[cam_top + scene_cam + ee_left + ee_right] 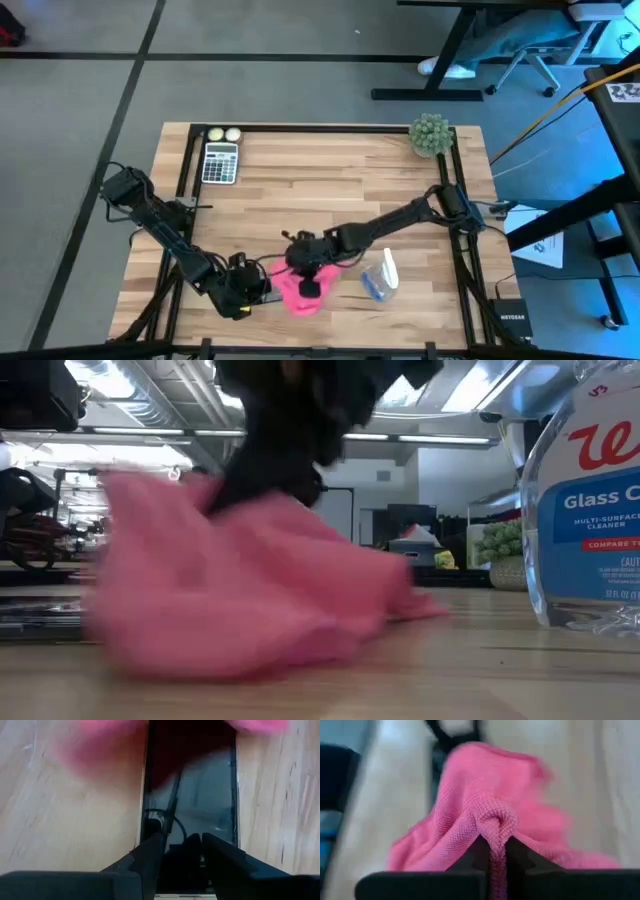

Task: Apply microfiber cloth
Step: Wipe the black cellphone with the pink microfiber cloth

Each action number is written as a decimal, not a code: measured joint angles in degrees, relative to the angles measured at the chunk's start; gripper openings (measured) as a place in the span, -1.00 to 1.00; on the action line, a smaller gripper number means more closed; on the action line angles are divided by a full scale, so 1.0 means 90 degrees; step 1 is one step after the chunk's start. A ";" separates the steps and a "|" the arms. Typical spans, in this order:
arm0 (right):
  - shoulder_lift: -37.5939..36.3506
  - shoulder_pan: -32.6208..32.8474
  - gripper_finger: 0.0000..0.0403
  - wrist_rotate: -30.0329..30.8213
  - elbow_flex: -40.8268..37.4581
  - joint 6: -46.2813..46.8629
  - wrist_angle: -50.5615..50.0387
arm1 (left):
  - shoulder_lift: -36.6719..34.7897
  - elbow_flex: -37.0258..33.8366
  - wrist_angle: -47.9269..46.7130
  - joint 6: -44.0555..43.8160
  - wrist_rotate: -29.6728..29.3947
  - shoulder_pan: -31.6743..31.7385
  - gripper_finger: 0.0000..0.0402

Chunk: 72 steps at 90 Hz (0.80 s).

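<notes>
The pink microfiber cloth (298,292) lies bunched near the table's front edge, and its lower folds (240,600) rest on the wood. My right gripper (308,280) stands over it, shut on a raised fold. A black phone (200,795) lies flat on the table, its far end under the cloth's edge (100,740). My left gripper (250,285) is just left of the cloth. Its fingers (182,845) stand a little apart over the phone's near end. My right gripper pinches a raised fold of the cloth (495,822) between its two fingers, coming from above and pointing down. The cloth spreads out below the fingers onto the table. My left gripper is low over the phone's near end; whether its fingertips touch the screen, I cannot tell.
A clear-and-blue spray bottle (382,275) stands just right of the cloth, close in the low view (590,510). A calculator (220,162) and two small balls (222,134) sit at the far left. A small green plant (430,135) is at the far right.
</notes>
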 joint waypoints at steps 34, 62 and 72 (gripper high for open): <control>0.0838 0.0072 -0.99 0.0509 0.0012 0.0192 0.2379 | 0.0012 -0.0020 0.0174 0.0073 -0.0266 0.0002 -0.36; 0.1384 0.0118 -0.99 -0.0212 0.0061 0.0533 0.1601 | 0.0030 -0.0023 0.0251 0.0145 -0.0526 0.0007 -0.36; 0.1337 0.0143 -0.99 -0.0513 0.0087 0.0628 0.0668 | 0.0077 -0.0020 0.0280 0.0127 -0.0551 0.0011 -0.36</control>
